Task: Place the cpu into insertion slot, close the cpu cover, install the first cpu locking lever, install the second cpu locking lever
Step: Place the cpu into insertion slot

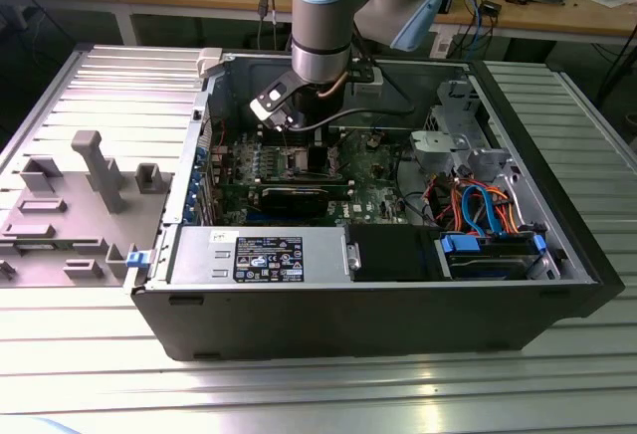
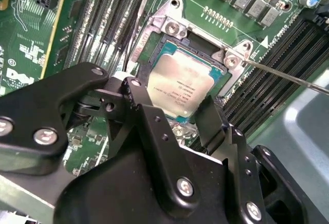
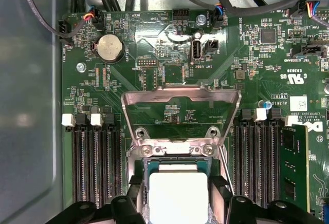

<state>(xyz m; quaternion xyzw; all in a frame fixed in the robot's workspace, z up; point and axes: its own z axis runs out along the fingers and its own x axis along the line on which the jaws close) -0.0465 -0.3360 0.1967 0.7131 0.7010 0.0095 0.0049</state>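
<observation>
The cpu [image 2: 180,80] is a small silver-grey square, level over the insertion slot [image 2: 172,29] of the green motherboard, inside the slot's metal rim. My gripper [image 2: 175,108] is part open around the cpu, one black finger [image 2: 141,98] beside each of two opposite edges. In the first wrist view the cpu [image 3: 178,193] shows pale between the fingers [image 3: 136,188]. The cpu cover [image 3: 181,98], a silver frame plate with a square window, stands swung open on its hinge beyond the slot. In the exterior view the gripper [image 1: 304,140] reaches down into the open computer case.
Long black memory slots [image 3: 95,162] flank the socket on both sides. A thin metal lever rod [image 2: 288,77] sticks out from the socket corner. Cables [image 1: 478,205], a drive bay and the power supply [image 1: 264,255] fill the case. A grey fixture tray [image 1: 70,205] lies at the exterior view's left.
</observation>
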